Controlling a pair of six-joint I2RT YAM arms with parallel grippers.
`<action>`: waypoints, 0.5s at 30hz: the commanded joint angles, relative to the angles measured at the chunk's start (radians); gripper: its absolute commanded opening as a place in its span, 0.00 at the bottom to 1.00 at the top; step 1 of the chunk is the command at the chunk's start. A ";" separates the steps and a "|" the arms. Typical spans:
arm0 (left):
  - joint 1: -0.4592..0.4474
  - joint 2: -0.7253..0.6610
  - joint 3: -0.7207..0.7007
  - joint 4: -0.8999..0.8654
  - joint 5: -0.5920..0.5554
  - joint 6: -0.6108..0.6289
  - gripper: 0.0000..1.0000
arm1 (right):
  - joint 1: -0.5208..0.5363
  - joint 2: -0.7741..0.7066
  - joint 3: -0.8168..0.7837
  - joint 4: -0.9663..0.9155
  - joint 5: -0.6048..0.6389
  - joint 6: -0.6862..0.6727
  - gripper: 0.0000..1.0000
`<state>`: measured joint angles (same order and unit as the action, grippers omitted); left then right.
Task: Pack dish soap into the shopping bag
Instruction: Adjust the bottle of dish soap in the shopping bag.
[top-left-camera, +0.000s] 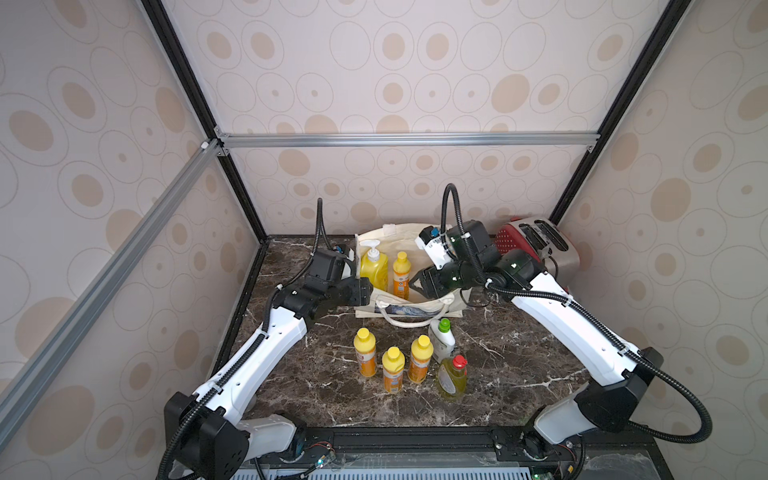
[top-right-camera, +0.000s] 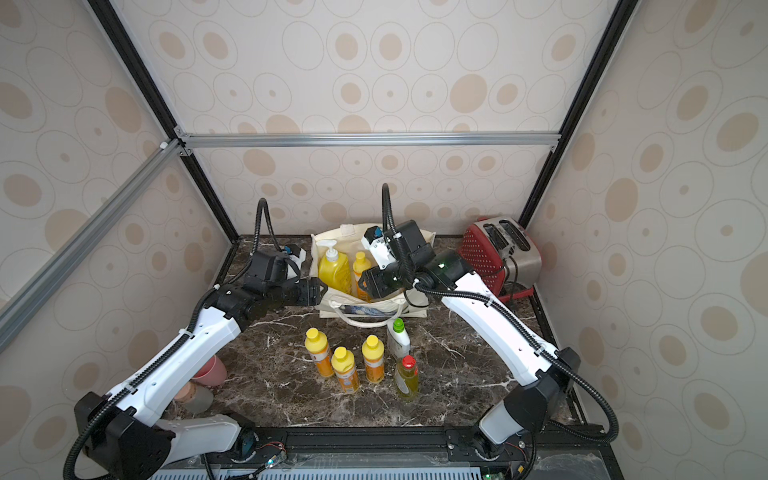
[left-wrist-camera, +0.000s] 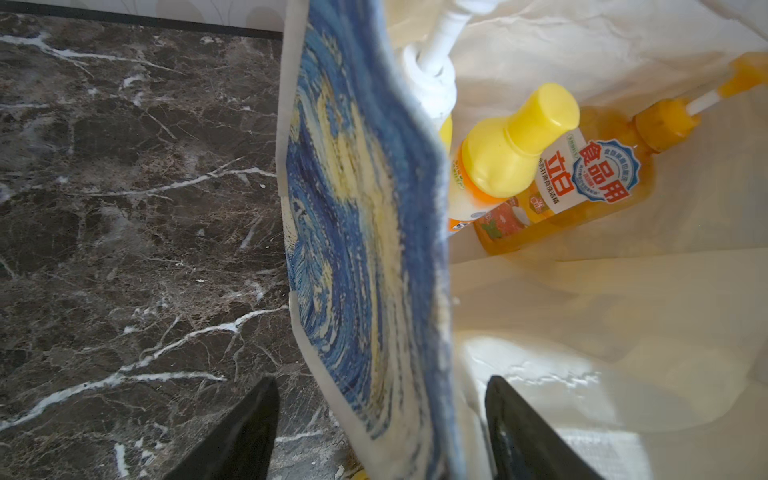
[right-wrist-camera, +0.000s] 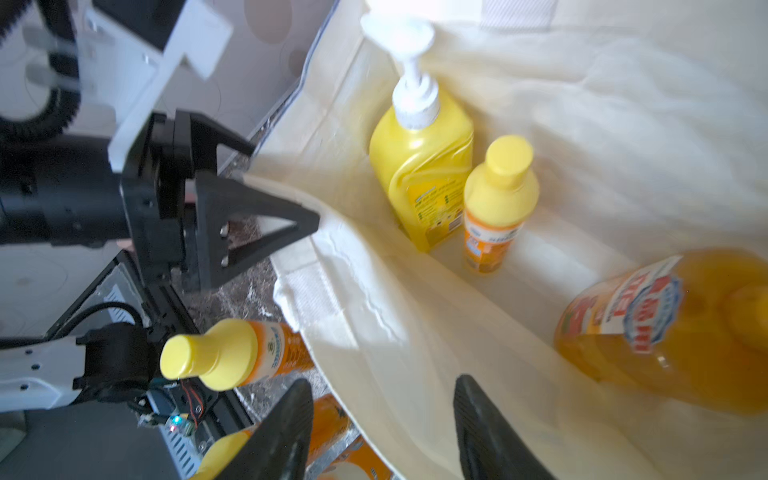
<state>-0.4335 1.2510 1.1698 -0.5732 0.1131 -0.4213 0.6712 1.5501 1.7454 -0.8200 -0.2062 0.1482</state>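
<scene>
Mid-pack: your left gripper and right gripper, jaws apart, straddle shopping bag rim (cloth unpinched). Next, likely: pinch rim, spread mouth; five dish soap bottles wait.

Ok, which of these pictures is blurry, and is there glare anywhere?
Right wrist view: motion-smeared throughout, with the label on the amber bottle hard to read. Left wrist view: much sharper, the same label readable, but a washed-out bright patch on the lining of the bag. Both top views: sharp, evenly lit, no strong glare.
</scene>
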 joint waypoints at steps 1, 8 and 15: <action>-0.005 -0.024 -0.018 -0.051 -0.016 0.042 0.77 | -0.021 0.092 0.092 -0.031 0.044 -0.036 0.59; -0.005 -0.024 -0.019 -0.042 -0.016 0.045 0.79 | -0.022 0.315 0.258 -0.088 0.081 -0.075 0.69; -0.005 -0.022 -0.008 -0.045 -0.024 0.056 0.80 | -0.022 0.403 0.265 -0.046 0.143 -0.075 0.80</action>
<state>-0.4335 1.2400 1.1599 -0.5697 0.1059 -0.4000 0.6468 1.9564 1.9816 -0.8650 -0.0986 0.0841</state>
